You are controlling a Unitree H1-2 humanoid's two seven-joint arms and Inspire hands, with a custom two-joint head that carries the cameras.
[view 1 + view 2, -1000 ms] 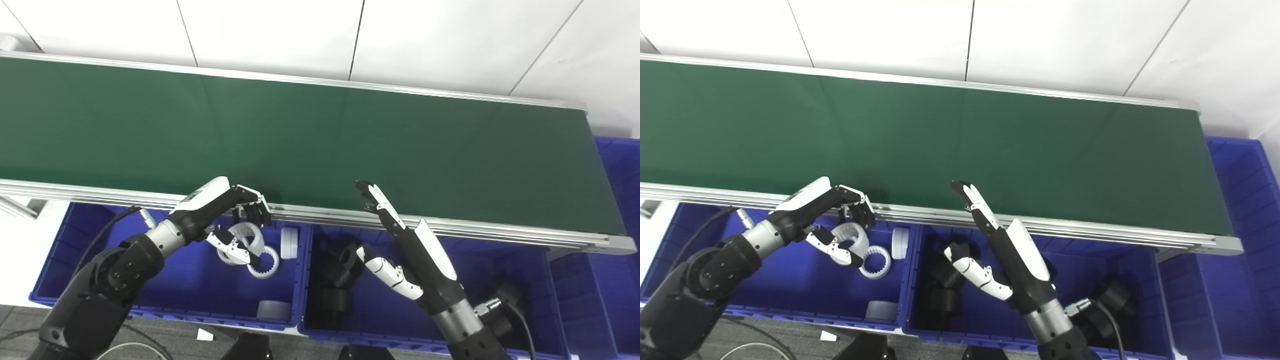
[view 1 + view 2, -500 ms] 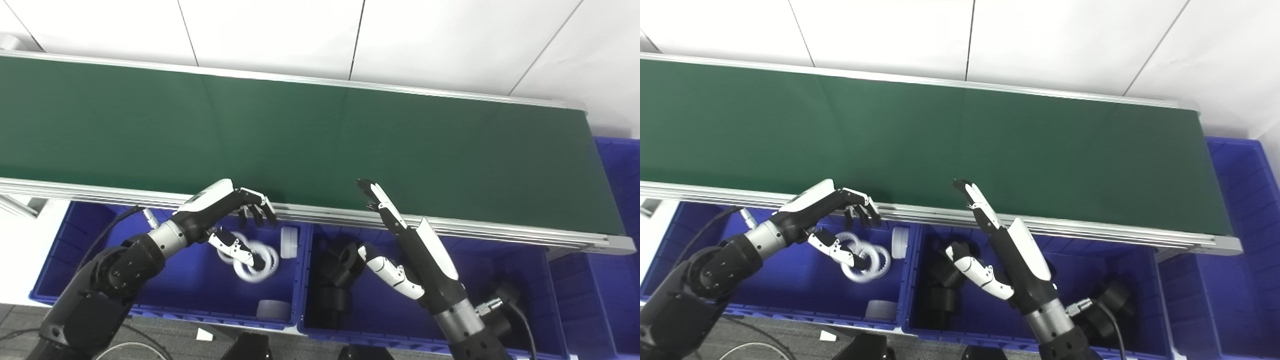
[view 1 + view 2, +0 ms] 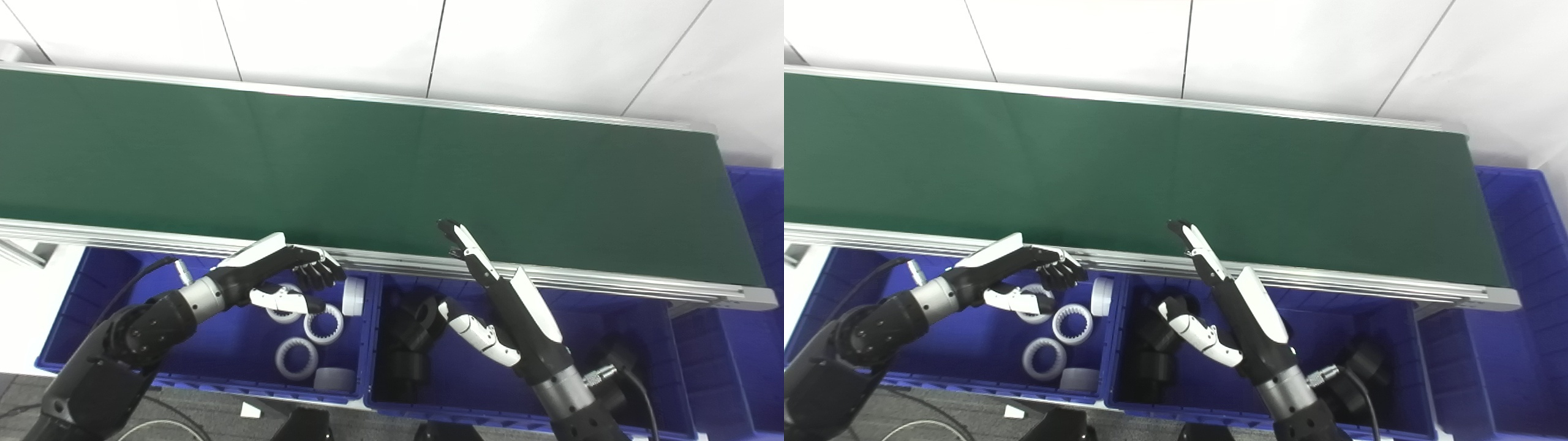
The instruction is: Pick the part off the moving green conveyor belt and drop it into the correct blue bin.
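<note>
The green conveyor belt (image 3: 392, 165) carries no part in either view. My left hand (image 3: 288, 278) hovers open over the left blue bin (image 3: 98, 343), holding nothing. Below it a white toothed ring (image 3: 296, 358) lies on the bin floor, with two more white rings (image 3: 323, 314) and white round parts (image 3: 353, 296) beside it. My right hand (image 3: 484, 288) stands open at the belt's near rail, fingers pointing up over the belt edge, thumb spread over the middle blue bin (image 3: 612, 318).
The middle bin holds several black parts (image 3: 410, 331) at its left and one (image 3: 618, 361) behind my right forearm. A third blue bin (image 3: 756, 257) sits past the belt's right end. An aluminium rail (image 3: 612, 285) runs between belt and bins.
My left hand let go of the white ring it held; the ring dropped to the left bin's floor. The fingers spread and the hand levelled out. My right hand stayed put.
</note>
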